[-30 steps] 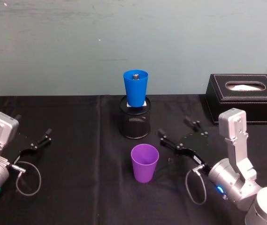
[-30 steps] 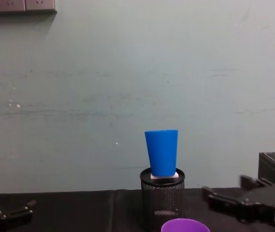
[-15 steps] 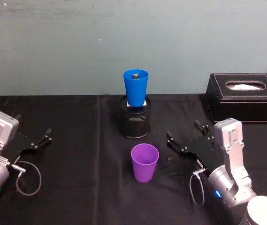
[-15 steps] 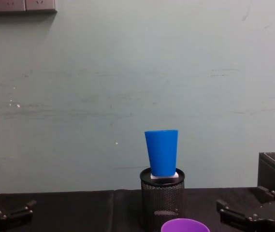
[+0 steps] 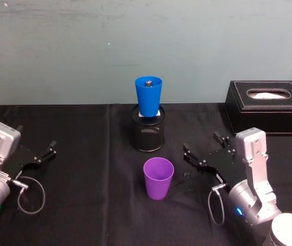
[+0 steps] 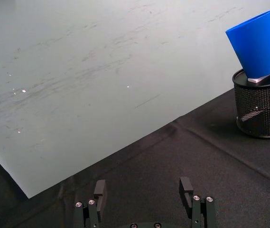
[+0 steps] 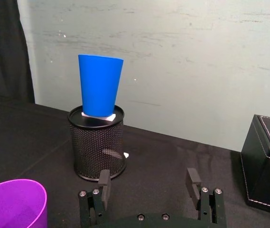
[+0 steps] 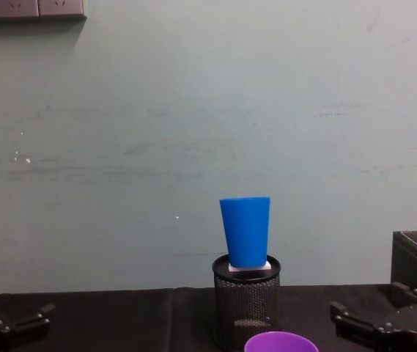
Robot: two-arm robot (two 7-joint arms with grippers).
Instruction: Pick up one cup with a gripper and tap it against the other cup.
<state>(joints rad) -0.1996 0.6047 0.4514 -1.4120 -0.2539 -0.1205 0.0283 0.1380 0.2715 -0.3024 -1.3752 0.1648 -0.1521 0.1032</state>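
Note:
The purple cup (image 5: 158,178) stands upright on the black cloth near the middle, its rim also in the chest view (image 8: 281,342) and right wrist view (image 7: 13,204). The blue cup (image 5: 148,96) sits upright on top of a black mesh pen holder (image 5: 147,134) behind it; a small dark object lies inside it. My right gripper (image 5: 200,142) is open, low over the cloth to the right of the purple cup, clear of it, nothing between its fingers (image 7: 104,183). My left gripper (image 5: 36,136) rests open at the far left.
A black tissue box (image 5: 269,105) stands at the back right, behind the right arm. A teal wall closes off the back of the table. The black cloth is bare between the left gripper and the cups.
The right gripper drew back to the right, away from the purple cup, and sank lower in the chest view. Cups and left arm have not moved.

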